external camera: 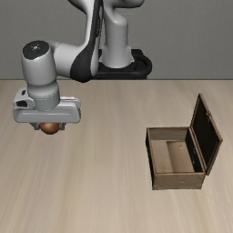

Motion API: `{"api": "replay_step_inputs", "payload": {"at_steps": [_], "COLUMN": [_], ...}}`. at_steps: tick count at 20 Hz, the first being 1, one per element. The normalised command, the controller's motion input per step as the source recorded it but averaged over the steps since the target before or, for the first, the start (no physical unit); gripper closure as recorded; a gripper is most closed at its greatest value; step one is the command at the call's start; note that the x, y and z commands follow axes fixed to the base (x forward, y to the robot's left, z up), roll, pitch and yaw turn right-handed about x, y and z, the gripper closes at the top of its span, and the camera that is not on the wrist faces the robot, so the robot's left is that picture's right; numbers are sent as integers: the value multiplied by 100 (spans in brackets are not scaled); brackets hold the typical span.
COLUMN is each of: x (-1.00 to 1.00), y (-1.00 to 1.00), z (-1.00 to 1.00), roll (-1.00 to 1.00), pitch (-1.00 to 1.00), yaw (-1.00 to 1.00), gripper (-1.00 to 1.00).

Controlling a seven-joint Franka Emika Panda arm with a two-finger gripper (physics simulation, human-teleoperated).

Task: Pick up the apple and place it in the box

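One apple (48, 129) is showing directly beneath the pincer (47, 118), its reddish-brown lower part peeking out under the grey body of the tool. The pincer is pointing straight down over the fruit and is covering its upper part. Whether the pincer is standing open or is closed on the apple cannot be told, as the tool's own body is hiding the point of contact. Whether the apple is resting on the surface (100, 182) or is being held just clear of it cannot be told either.

The box (177, 182) is sitting well apart from the pincer, toward the exterior view's right and somewhat lower in that view. It is a dark wooden box and it is standing open. Its lid (207, 135) is hinged along the side farther from the pincer and is leaning up and slightly outward. The apple is lying outside the box.

The arm (55, 59) is reaching from its base (127, 65), which is standing above and to the exterior view's right of the pincer. The arm is bending down to the tool over the pale wood-grain surface.
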Motion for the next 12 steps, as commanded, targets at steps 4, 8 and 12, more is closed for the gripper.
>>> {"api": "replay_step_inputs", "payload": {"at_steps": [4, 8, 12], "x": [0, 0, 0], "y": [0, 50, 100], "z": [100, 50, 0], "roll": [0, 0, 0], "pitch": [0, 0, 0], "yaw": [0, 0, 0], "gripper": [100, 100, 100]}}
